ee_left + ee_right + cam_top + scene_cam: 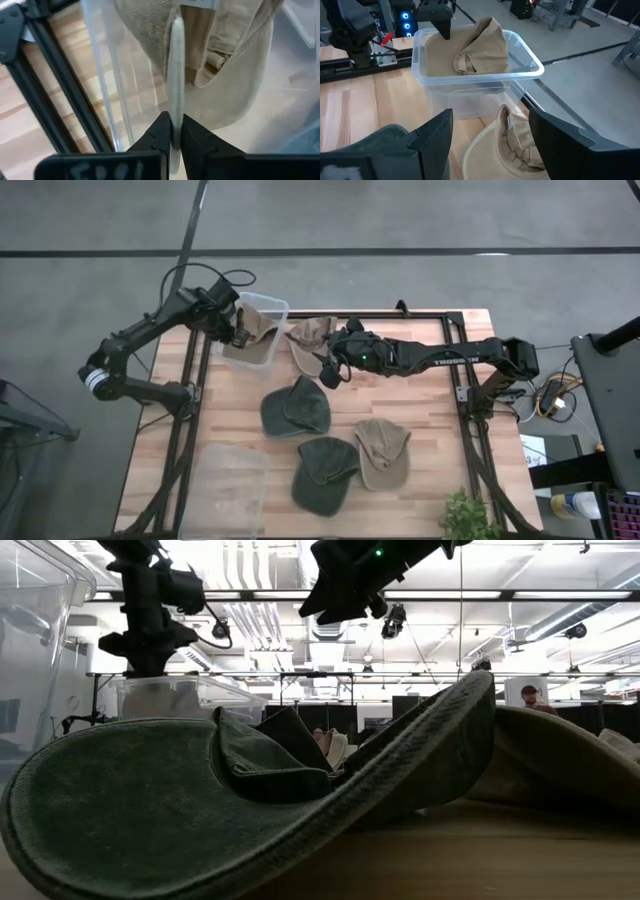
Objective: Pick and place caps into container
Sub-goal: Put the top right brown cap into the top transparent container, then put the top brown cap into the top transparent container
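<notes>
So the left arm is bent round from the worktop's left edge, and its claw [238, 332] sits over the clear bin [272, 306] at the far left corner. It's clamped on the brim of a tan cap [258, 328]; the wrist view shows both fingers [161, 135] pinching the brim edge-on, with the rest of the cap hanging inside the bin wall [107, 80].

The right arm stretches flat across the back of the worktop [420, 420] from the right side. Its claw [335, 368] is partly open and holds nothing, hovering above a second tan cap [310, 340] that lies just beside the bin. From its own wrist view you can see that cap [505, 145] right between the open fingers [432, 137], and the bin [525, 65] with the first cap [480, 45] behind it.

Further toward the front edge, three more caps lie on the wood: a green cap [295, 408] in the middle, another green one [325, 472] nearer the front, and a tan one [383, 452] touching it on the right. A clear lid or tray [232, 485] sits at the front left corner and a small plant [470, 518] at the front right.

The worktop is light butcher-block wood on a black frame, grey floor all around. The right half of the wood is mostly bare.
</notes>
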You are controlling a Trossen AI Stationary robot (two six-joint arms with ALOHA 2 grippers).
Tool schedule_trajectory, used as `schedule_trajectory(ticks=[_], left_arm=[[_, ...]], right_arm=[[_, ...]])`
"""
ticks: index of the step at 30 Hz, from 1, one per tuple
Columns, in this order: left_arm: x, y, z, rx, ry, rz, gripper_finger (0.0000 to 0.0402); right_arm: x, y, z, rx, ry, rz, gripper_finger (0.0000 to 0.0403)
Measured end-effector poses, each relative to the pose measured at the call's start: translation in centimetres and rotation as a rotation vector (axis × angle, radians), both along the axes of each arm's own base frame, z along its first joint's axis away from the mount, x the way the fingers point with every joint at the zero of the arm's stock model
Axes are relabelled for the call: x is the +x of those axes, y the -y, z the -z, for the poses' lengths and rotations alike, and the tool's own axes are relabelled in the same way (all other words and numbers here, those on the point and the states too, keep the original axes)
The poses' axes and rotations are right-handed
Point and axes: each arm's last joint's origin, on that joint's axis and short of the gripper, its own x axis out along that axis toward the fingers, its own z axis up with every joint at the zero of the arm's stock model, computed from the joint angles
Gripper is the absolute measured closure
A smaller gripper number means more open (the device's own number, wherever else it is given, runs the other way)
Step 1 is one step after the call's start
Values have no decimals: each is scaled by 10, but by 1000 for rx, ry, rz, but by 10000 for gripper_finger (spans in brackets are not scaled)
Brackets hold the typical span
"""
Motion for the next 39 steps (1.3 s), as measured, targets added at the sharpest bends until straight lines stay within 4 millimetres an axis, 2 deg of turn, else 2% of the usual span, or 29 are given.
schedule_trajectory(ticks=[3,7,14,20,27,34,39], left_arm=[[2,-2,7,-25,-14,30,361],[4,-4,13,-35,-41,82,322],[3,-5,7,26,-78,82,249],[-3,1,-21,132,-21,127,239],[-17,19,-60,297,98,144,239],[-32,43,-92,467,364,206,239],[-41,57,-110,564,535,249,239]], right_arm=[[0,0,0,0,-1,0,145],[0,0,1,2,-3,1,140],[0,0,4,22,0,12,136],[-5,10,15,84,-19,69,146],[-18,41,28,227,-77,236,152],[-26,79,41,419,-60,279,158],[-28,105,59,523,-84,317,168]])
